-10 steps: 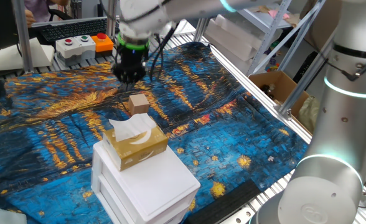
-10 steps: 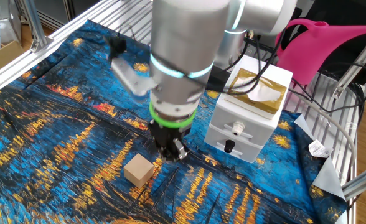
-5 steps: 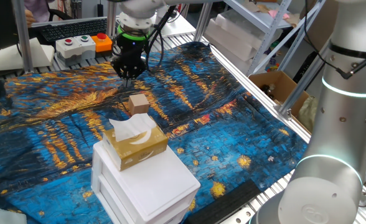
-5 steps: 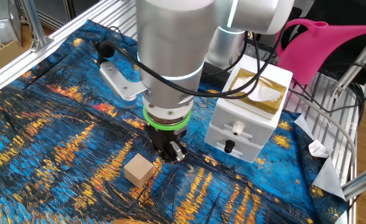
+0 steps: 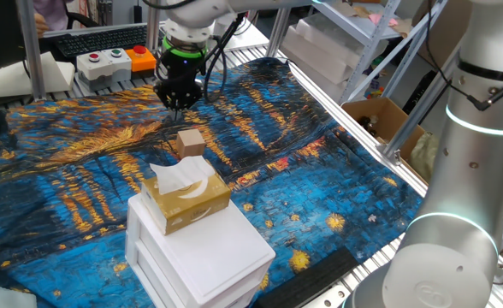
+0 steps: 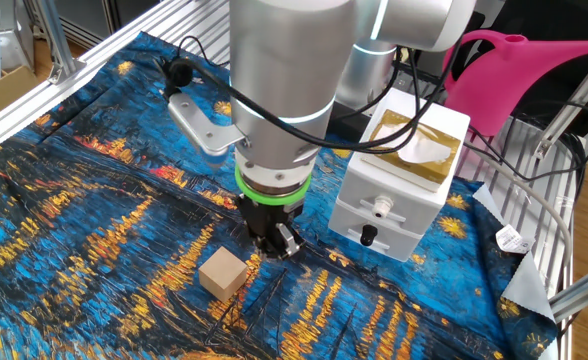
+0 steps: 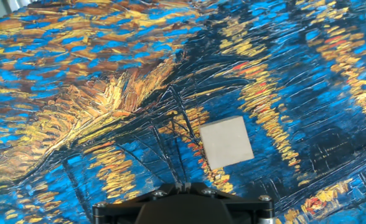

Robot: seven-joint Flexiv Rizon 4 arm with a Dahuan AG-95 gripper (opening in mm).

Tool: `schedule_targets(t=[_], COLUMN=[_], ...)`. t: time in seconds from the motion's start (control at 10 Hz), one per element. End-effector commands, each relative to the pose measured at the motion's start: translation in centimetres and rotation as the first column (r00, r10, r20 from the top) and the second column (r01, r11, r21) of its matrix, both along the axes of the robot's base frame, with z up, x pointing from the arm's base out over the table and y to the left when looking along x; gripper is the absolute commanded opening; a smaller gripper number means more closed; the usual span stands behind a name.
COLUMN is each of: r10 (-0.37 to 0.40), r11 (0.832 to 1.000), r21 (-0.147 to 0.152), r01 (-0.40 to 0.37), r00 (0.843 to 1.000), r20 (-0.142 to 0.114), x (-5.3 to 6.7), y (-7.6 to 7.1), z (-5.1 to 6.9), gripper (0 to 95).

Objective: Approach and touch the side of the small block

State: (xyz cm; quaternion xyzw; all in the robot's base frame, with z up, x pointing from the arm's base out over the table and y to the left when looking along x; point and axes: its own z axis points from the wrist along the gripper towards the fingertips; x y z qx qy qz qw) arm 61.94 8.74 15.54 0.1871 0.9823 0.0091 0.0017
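Small block (image 5: 191, 142) (image 6: 222, 273) (image 7: 226, 142): I see a plain tan cube resting flat on the desk (image 5: 63, 180), in front of the tissue box (image 5: 186, 197). No long axis can be told, its faces being alike; in the hand view its edges sit slightly turned against the frame. Claw (image 5: 177, 102) (image 6: 277, 246): I hold it above the desk, near the block and apart from it, fingers pointing down and drawn together on nothing. Surface: a blue-and-gold painted cloth (image 6: 84, 230), creased. The tissue box stands on stacked white boxes (image 5: 204, 252) (image 6: 394, 190). Surroundings: a button panel (image 5: 115, 60), metal framing (image 5: 380, 77), a pink watering can (image 6: 519, 65).
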Motion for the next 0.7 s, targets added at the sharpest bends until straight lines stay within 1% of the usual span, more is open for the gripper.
schedule_targets(t=[0.1, 0.2, 0.3, 0.4, 0.6, 0.7], r10=[0.016, 0.020, 0.012, 0.008, 0.011, 0.004], r11=[1.000, 1.000, 1.000, 1.000, 1.000, 1.000], r21=[-0.005, 0.006, 0.017, 0.023, 0.023, 0.024], r01=[-0.016, -0.020, -0.011, -0.007, -0.011, -0.003], r00=[1.000, 1.000, 1.000, 1.000, 1.000, 1.000], r20=[0.005, -0.011, -0.020, -0.027, -0.026, -0.027], x=[-0.05, -0.05, -0.05, -0.05, 0.06, 0.48], y=[-0.02, -0.02, -0.02, -0.02, 0.09, 0.48], z=[-0.02, -0.02, -0.02, -0.02, -0.19, -0.85], gripper=[0.0, 0.0, 0.0, 0.0, 0.0, 0.0])
